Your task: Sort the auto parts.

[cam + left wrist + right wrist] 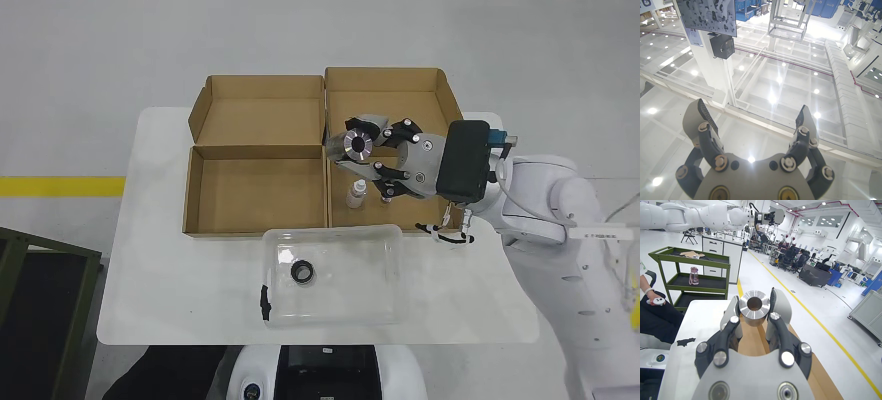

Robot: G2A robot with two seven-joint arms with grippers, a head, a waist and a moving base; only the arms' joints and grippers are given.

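The right claw [754,307] is clenched on a steel bushing [754,313], its bore plain in the wrist view, hanging right of centre in the top view over the right-hand cardboard box [440,105] with a small white part [356,194], a black ring [303,271] in the clear tray [385,300] below, and the left claw [753,113] released, facing the ceiling.

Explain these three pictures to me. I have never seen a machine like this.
It is a two-armed robot at a white table. One picture looks down from above; the others come from cameras on each wrist. On the table stand two open cardboard boxes and a clear plastic tub holding a black ring. A small pale bottle-shaped part sits in the right-hand box. The right claw grips a shiny metal cylinder over it. The left claw is open and points at the ceiling.
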